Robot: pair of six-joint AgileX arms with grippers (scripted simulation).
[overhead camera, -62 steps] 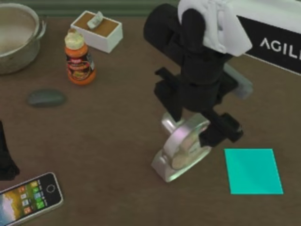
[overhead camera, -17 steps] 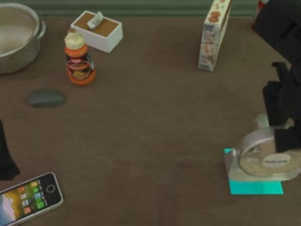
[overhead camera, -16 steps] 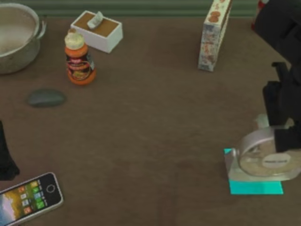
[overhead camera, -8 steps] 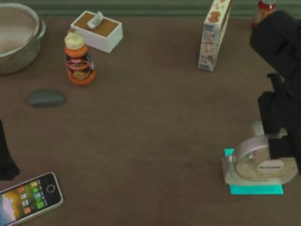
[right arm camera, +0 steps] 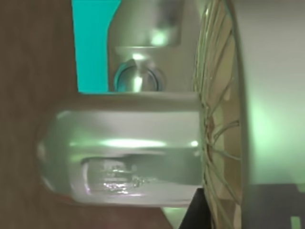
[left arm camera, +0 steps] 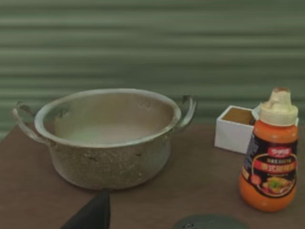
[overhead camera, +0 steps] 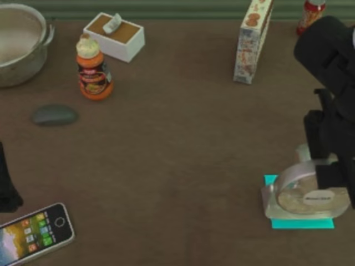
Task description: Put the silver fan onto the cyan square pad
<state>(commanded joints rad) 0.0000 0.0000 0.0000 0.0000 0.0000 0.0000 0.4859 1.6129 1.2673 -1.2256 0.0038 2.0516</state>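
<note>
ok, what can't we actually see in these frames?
- Right hand finger state: top view, the arm's own body covers it over the silver fan.
- Most of the cyan square pad: top view, under the fan.
- Left hand: top view, only a dark part at the left edge.

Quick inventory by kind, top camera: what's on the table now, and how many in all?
Bottles: 2, orange sauce bottle, red-capped bottle
Boxes: 2, white box, carton
Pot: 1
Grey stone: 1
Phone: 1
Silver fan: 1
Cyan square pad: 1
Total: 9

Soft, even, dim light; faint shadows; glare streaks the silver fan (right arm camera: 128,143).
</note>
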